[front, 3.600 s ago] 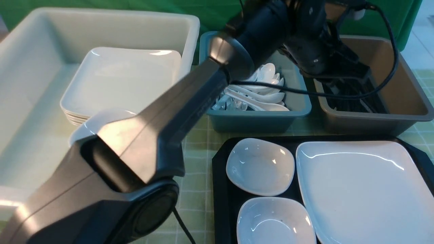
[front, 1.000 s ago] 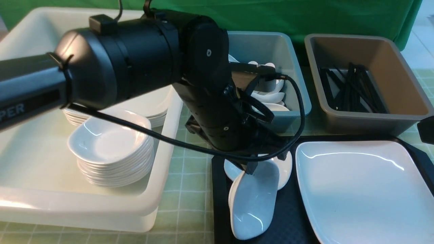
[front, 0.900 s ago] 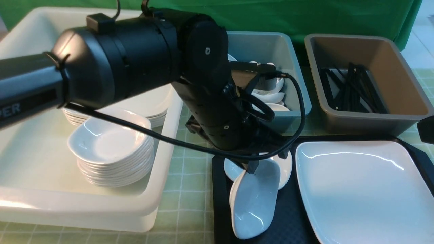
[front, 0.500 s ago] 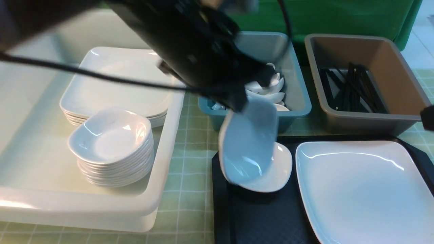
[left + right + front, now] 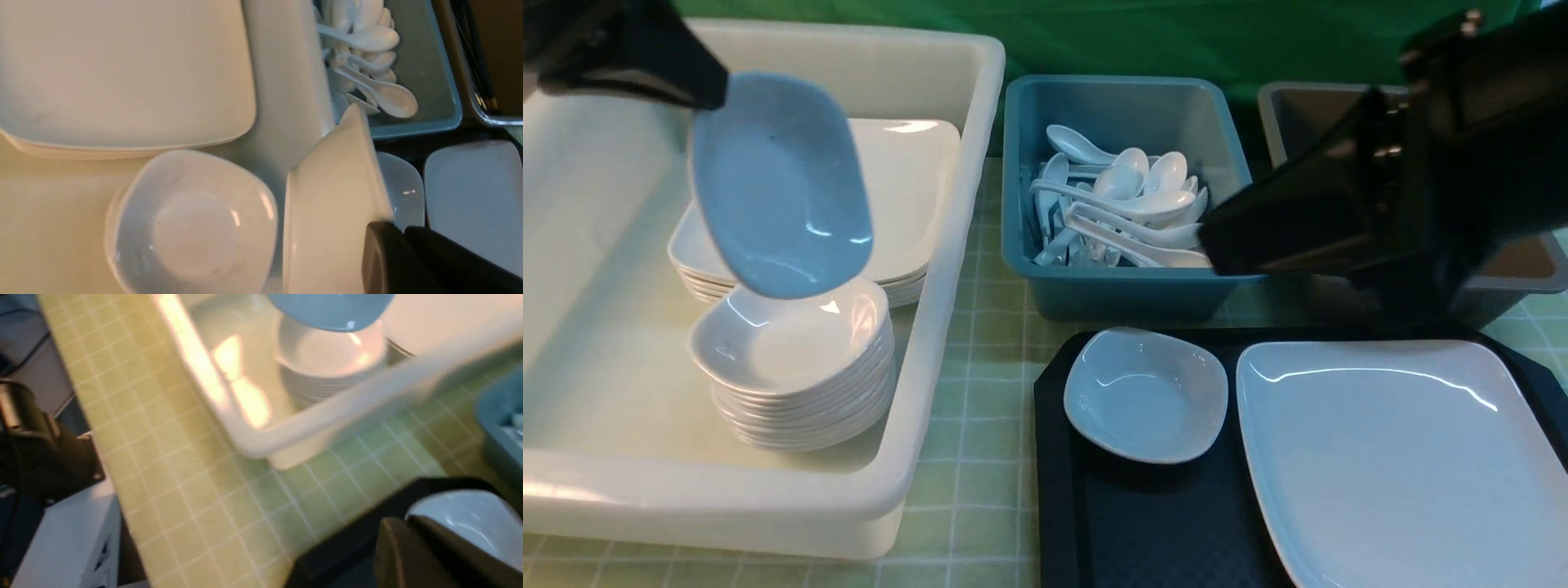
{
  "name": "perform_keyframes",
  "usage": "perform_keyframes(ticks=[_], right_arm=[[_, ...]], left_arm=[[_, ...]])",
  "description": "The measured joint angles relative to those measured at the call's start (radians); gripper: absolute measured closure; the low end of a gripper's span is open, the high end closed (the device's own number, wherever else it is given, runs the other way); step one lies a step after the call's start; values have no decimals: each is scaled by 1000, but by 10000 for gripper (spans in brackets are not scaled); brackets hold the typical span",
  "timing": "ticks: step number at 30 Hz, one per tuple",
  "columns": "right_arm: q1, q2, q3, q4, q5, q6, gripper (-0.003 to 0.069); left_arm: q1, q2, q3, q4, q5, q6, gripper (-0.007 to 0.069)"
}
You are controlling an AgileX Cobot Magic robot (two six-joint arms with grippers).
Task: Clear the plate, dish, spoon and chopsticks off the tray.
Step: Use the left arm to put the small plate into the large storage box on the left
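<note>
My left gripper [image 5: 707, 91] is shut on the rim of a small white dish [image 5: 780, 184]. It holds the dish tilted above the stack of small dishes [image 5: 792, 359] in the white bin; the held dish also shows in the left wrist view [image 5: 327, 204]. The black tray [image 5: 1062, 490] bears a second small dish [image 5: 1147, 396] and the large white plate [image 5: 1396, 457]. My right gripper [image 5: 1213, 238] looks shut and empty, up over the tray's far edge. No spoon or chopsticks show on the tray.
The white bin [image 5: 931, 457] at left also holds a stack of large plates [image 5: 907, 188]. A blue bin [image 5: 1127, 294] holds several white spoons. The brown bin [image 5: 1535, 273] is mostly hidden by my right arm; black sticks lie in it [image 5: 476, 61].
My left gripper lifted the near small dish off the tray and carried it left, over the white bin. My right arm swung in from the right, over the brown bin.
</note>
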Motion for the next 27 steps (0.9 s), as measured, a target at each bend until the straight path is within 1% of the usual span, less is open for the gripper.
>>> perform_keyframes(ticks=[3,4,8,11,14,17,20,23,25,27], right_arm=[[48,51,-36,-2,-15,0,652],[52,60,-40,-2,-21,0,652],[55,73,-41,-4,-45,5,652],[55,74,-41,-5,-59,15,652],[55,79,-44,-5,-59,18,652],[55,95,-48,-5,-59,18,652],[55,102,-49,-5,-59,22,652],[55,103,-53,-5,-58,23,652],[55,103,-56,-5,-58,23,652],[55,103,-57,-5,-58,26,652]], left_arm=[[126,6,124,-137,-60,78,615],[149,10,161,-171,-86,100,615],[181,21,272,-248,-164,161,615],[182,31,359,-298,-209,198,615],[182,31,392,-304,-232,206,615],[182,31,441,-304,-287,212,615],[183,31,451,-302,-300,212,615],[183,38,451,-267,-299,206,605],[183,41,452,-224,-295,185,581],[183,42,456,-157,-287,153,520]])
